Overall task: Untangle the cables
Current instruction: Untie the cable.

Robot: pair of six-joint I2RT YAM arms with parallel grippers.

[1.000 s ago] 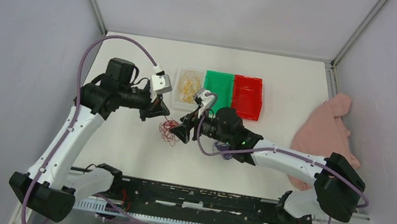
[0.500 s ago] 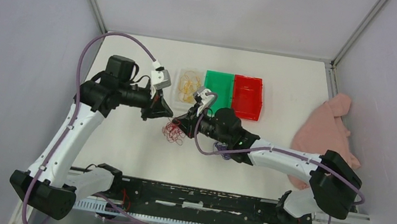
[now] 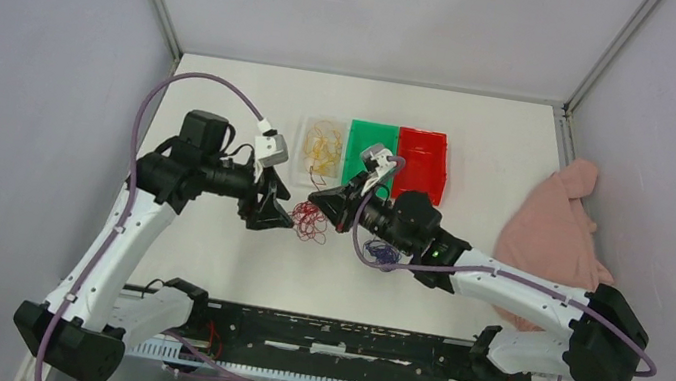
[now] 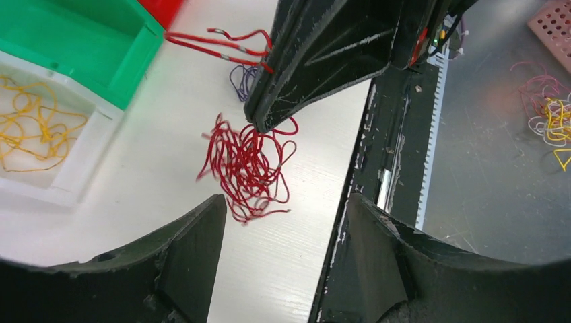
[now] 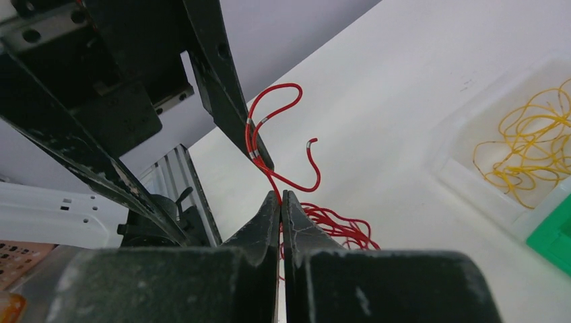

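Observation:
The red cable [image 3: 310,220] is a tangled bundle hanging just over the table between both grippers. My right gripper [image 5: 281,195] is shut on a strand of the red cable [image 5: 280,132], and the bundle dangles below its tips [image 4: 246,168]. My left gripper [image 4: 284,200] is open just left of the bundle, with nothing between its fingers. The dark blue-purple cable [image 3: 382,253] lies on the table under the right arm. In a clear tray [image 3: 302,167] at the back lies the yellow cable [image 3: 324,145].
A green tray [image 3: 372,145] and a red tray [image 3: 422,165] stand beside the clear tray. A pink cloth [image 3: 555,233] lies at the right edge. In the left wrist view, loose coloured wires [image 4: 549,124] lie on the metal floor beyond the table's black rail [image 4: 387,134].
My left gripper has opened and let go of the red cable. The right gripper has moved up and shut on the red cable.

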